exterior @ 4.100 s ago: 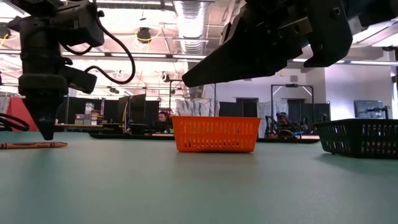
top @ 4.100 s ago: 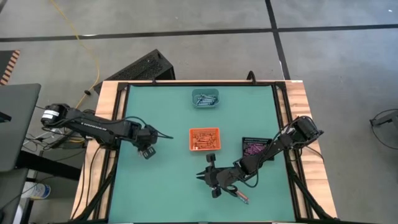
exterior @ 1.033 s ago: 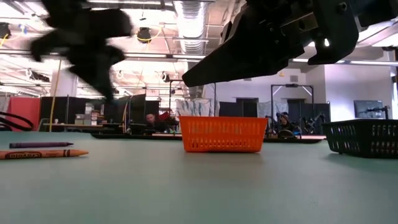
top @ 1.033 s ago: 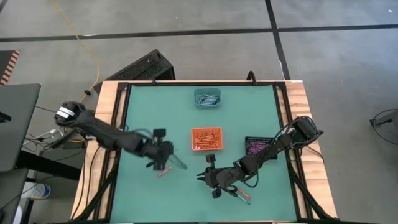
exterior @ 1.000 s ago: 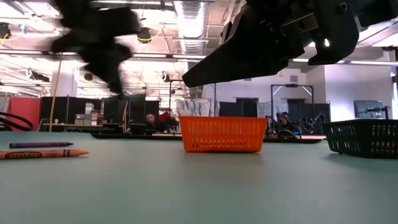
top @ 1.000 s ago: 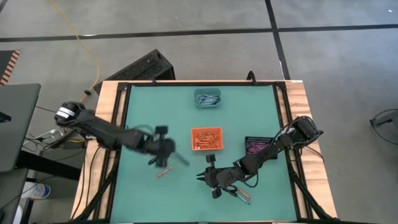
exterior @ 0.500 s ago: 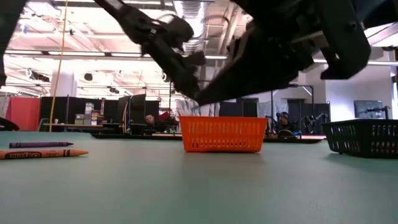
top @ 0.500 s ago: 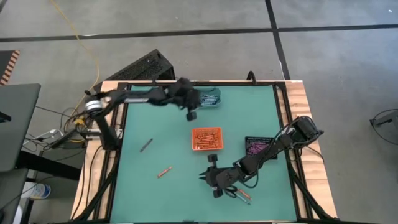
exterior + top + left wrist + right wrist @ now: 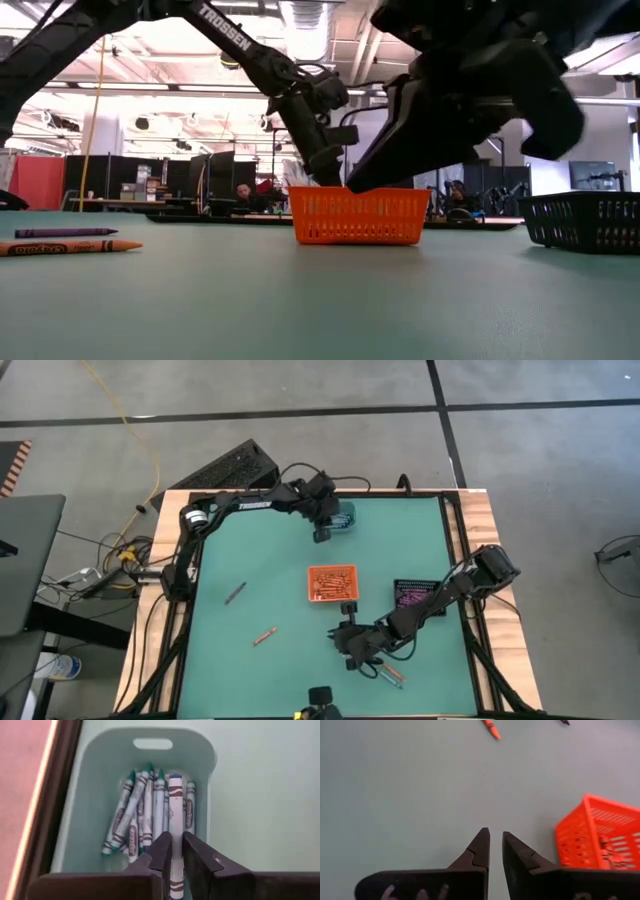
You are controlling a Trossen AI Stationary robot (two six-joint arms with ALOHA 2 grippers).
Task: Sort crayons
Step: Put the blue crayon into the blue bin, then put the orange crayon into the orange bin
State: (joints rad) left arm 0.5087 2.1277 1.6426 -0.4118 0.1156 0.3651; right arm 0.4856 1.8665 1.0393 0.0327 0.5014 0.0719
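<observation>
My left gripper (image 9: 322, 530) hangs over the teal tray (image 9: 340, 510) at the table's far edge, shut on a blue-grey crayon (image 9: 175, 800). Several crayons of the same colour (image 9: 137, 815) lie in that tray. My right gripper (image 9: 345, 643) hovers above the mat, near the orange tray (image 9: 330, 582). Its fingers (image 9: 496, 849) stand a narrow gap apart with nothing between them. Four loose crayons lie flat on the mat: a dark one (image 9: 235, 593), an orange one (image 9: 264, 636), and two (image 9: 388, 676) beside my right arm. My left gripper pinches the crayon's paper-wrapped shaft (image 9: 176, 827) between its two fingers. The fingers slant down and lie along the crayon, which sticks out forward past the fingertips. Its blue tip (image 9: 175, 776) points into the teal tray, over the crayons lying there.
The black tray (image 9: 412, 597) with purple-pink crayons stands at the right, under my right arm. The orange tray (image 9: 358, 215) holds orange-red crayons. Wooden rails (image 9: 180, 540) and a dark frame edge the green mat. A small dark object (image 9: 318, 700) sits at the near edge.
My left gripper has swung fast from the mat's left-middle, near the loose crayons, to the far edge, and now hangs over the teal tray with the crayon between its fingers. My right gripper has tipped its fingers further down, staying almost in place.
</observation>
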